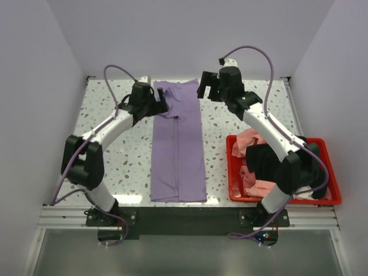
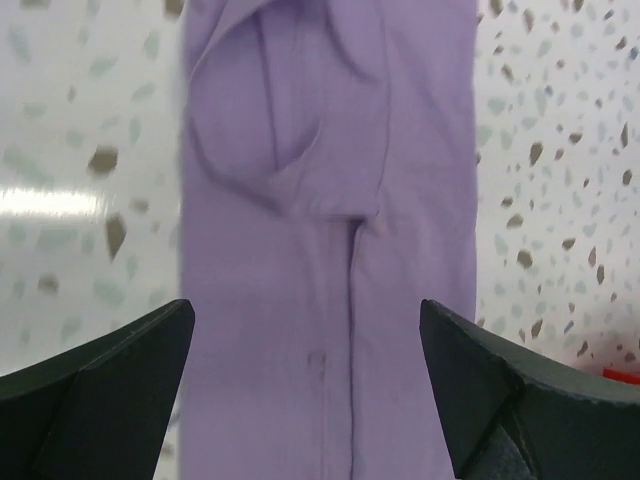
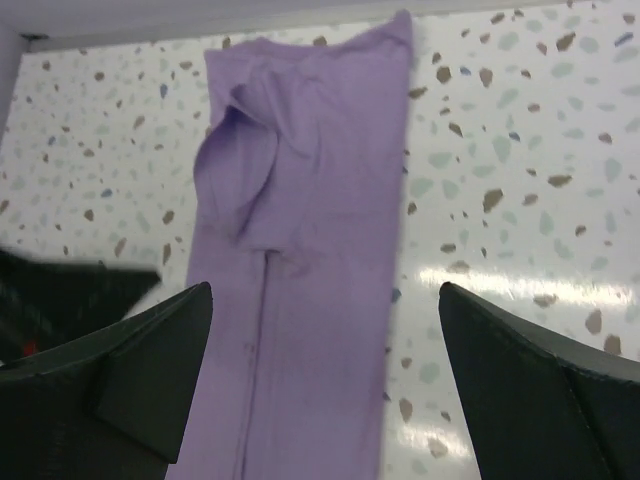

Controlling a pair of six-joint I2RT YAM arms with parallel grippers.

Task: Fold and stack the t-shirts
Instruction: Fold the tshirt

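The lavender t-shirt (image 1: 178, 144) lies flat on the speckled table (image 1: 115, 149), folded lengthwise into a long narrow strip running from the far edge toward the arms. My left gripper (image 1: 161, 105) hovers open at the strip's far left edge. In its wrist view the cloth (image 2: 330, 250) fills the gap between the black fingers (image 2: 110, 385). My right gripper (image 1: 204, 87) hangs open at the far right corner. There the shirt (image 3: 320, 200) lies under its left half, and nothing is held. Salmon-pink t-shirts (image 1: 253, 141) sit crumpled in the bin.
A red plastic bin (image 1: 234, 172) stands at the near right of the table, partly covered by my right arm. White walls close in the table on the left, right and far sides. A metal rail (image 1: 184, 215) runs along the near edge.
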